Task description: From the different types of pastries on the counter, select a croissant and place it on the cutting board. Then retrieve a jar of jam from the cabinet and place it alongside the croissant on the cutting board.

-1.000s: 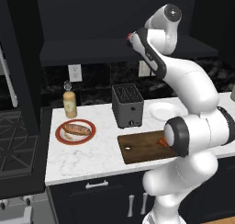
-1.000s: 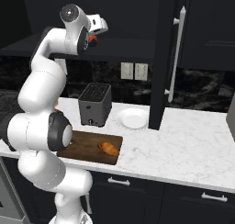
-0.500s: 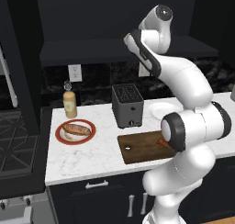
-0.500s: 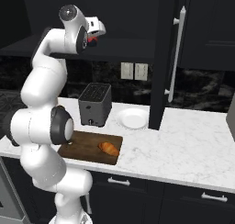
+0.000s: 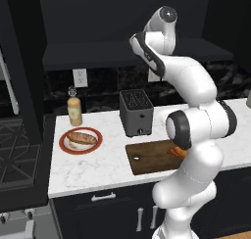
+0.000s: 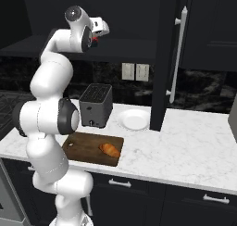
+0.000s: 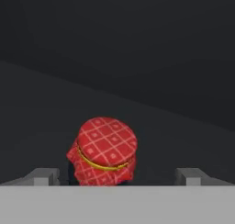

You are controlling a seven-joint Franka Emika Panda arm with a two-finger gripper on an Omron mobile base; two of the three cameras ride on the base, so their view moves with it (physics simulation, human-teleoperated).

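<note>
- Left base view: the toaster (image 5: pixel 136 112) stands upright on the white marble-patterned counter (image 5: pixel 110 166), towards its back.
- The cutting board (image 5: pixel 152 159) lies in front of the toaster, with the croissant (image 5: pixel 177 151) on it, partly covered by the arm (image 5: pixel 203 125).
- To the left of the toaster, a brown bottle (image 5: pixel 74 111) stands upright; in front of the bottle is a red-rimmed plate (image 5: pixel 62 144) holding a long roll (image 5: pixel 82 138) with pale filling.
- The dark cabinet (image 5: pixel 117 53) hangs above the toaster, and the arm reaches up to its open shelf.
- Right base view: the croissant lies on the board, in front of and to the right of the toaster, near the board's right end.
- A white plate (image 6: pixel 134 120) sits just to the right of the toaster.
- Above the toaster, the gripper (image 6: pixel 101 31) is up at the cabinet shelf, with the red of the jam jar (image 6: pixel 95 40) just below the hand.
- Hand view: the gripper is open, its two fingertips (image 7: pixel 46 175) wide apart.
- The jar, topped with red checked cloth and a yellow band, shows between the fingertips, closer to the left one, with dark gaps on both sides; nothing is gripped.
</note>
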